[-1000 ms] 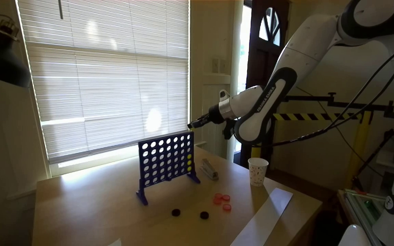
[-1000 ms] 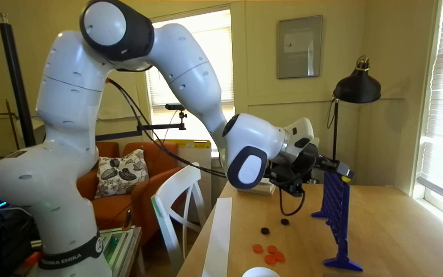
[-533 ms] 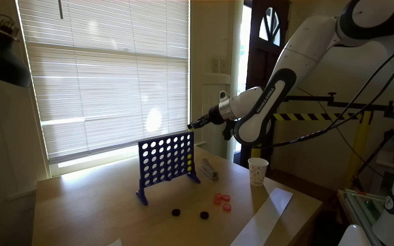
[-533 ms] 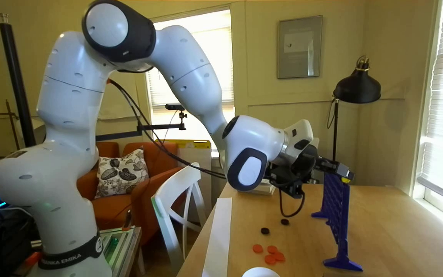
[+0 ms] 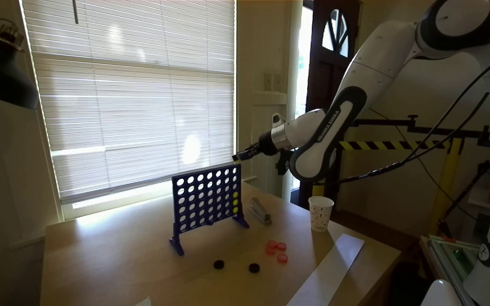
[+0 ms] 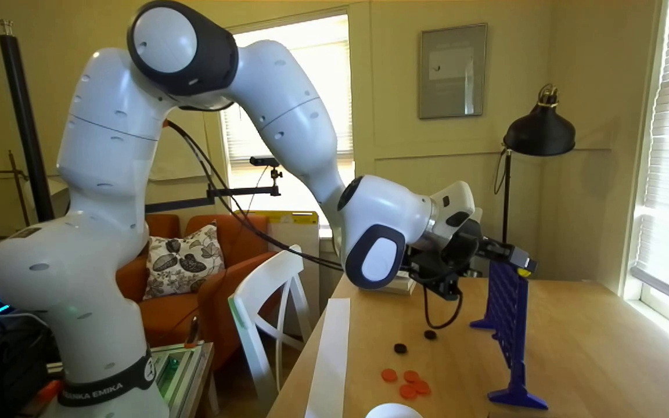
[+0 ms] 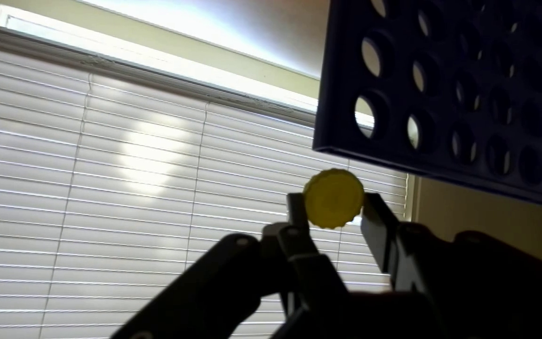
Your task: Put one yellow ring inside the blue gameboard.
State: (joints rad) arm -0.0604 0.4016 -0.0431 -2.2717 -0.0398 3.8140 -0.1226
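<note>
The yellow ring [image 7: 333, 198] sits rim-pinched in the hand [image 7: 334, 204], presumably so its lower edge can enter first, just above the blue gameboard [image 6: 514, 325] at the end toward the door-side edge of the desk [image 5: 134, 250].

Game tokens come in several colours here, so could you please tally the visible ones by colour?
Yellow tokens: 4 (3 in the blue gameboard, 1 in the claw)
Red tokens: 4
Black tokens: 2
Total: 10
</note>
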